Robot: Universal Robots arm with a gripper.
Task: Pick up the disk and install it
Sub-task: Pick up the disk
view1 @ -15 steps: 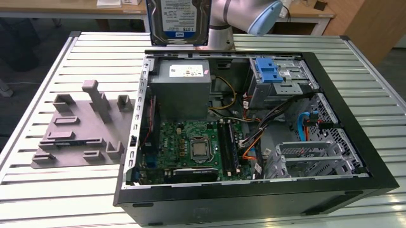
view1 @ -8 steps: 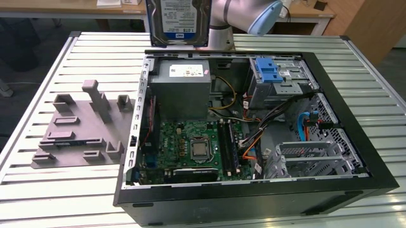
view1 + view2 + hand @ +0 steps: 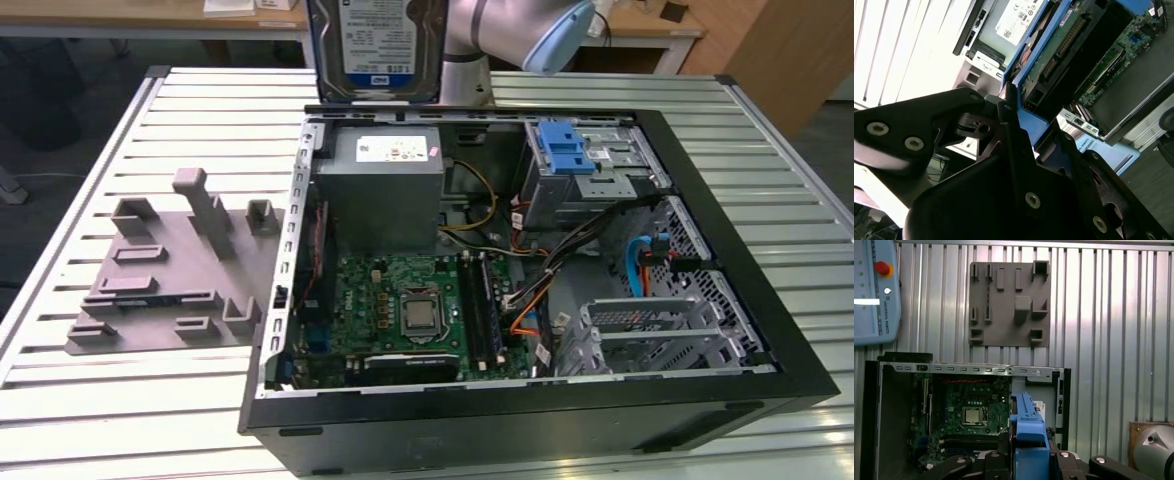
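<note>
Half done: gripper (image 3: pixel 1031 127) is clamped on the disk (image 3: pixel 378 45) by its blue rails, holding it upright above the computer case (image 3: pixel 747 330), power-supply end. Pick complete; not yet seated in that case's drive cage (image 3: pixel 587 165).

Ribbed metal table (image 3: pixel 200 110), blue plastic rails (image 3: pixel 1029 425) on disk (image 3: pixel 378 45)

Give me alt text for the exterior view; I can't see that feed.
The disk hangs upright, label toward the camera, at the top edge, above the far wall of an open computer case lying on a slatted table. Inside show a grey power supply, a motherboard and a blue-latched drive cage; a grey fixture plate lies at the exterior view's left.
</note>
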